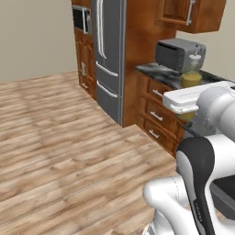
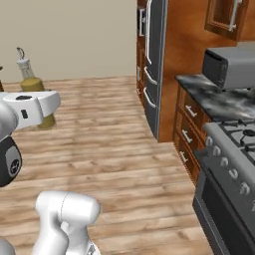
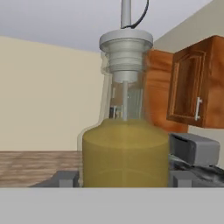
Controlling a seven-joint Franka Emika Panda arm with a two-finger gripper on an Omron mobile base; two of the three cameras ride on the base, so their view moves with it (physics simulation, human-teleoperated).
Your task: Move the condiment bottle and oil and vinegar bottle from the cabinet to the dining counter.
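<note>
**Desk:** Where are you in the job?

**Me:** I'd call it the carry. The oil and vinegar bottle (image 3: 125, 144) sits dead centre in my hand view, big and close, with the claw (image 3: 125, 179) closed around its lower body; the two grey fingertips (image 3: 65, 178) show on either side of the glass. In the right base view the same bottle is at the upper left of the frame, above the white wrist, with wooden floor behind it. So it's held in the air, clear of any table.

**Desk:** And the cabinet?

**Me:** A reddish wall cabinet (image 1: 190, 13) is at the upper right of the left base view, above the toaster (image 1: 179, 54). I can't say from here whether it's the one the bottle belongs to.

**Desk:** Next move?

**Me:** I judge the base has to drive to the dining counter, and I can't place that from these frames. I'd keep the bottle upright with the spout up, hold the grip steady, and only lower and open once black marble is under it. The condiment bottle would then need its own trip.

**Desk:** Any label to read?

**Me:** None. The glass is plain, with olive-yellow liquid and a grey stopper; no brand or writing anywhere.
</note>
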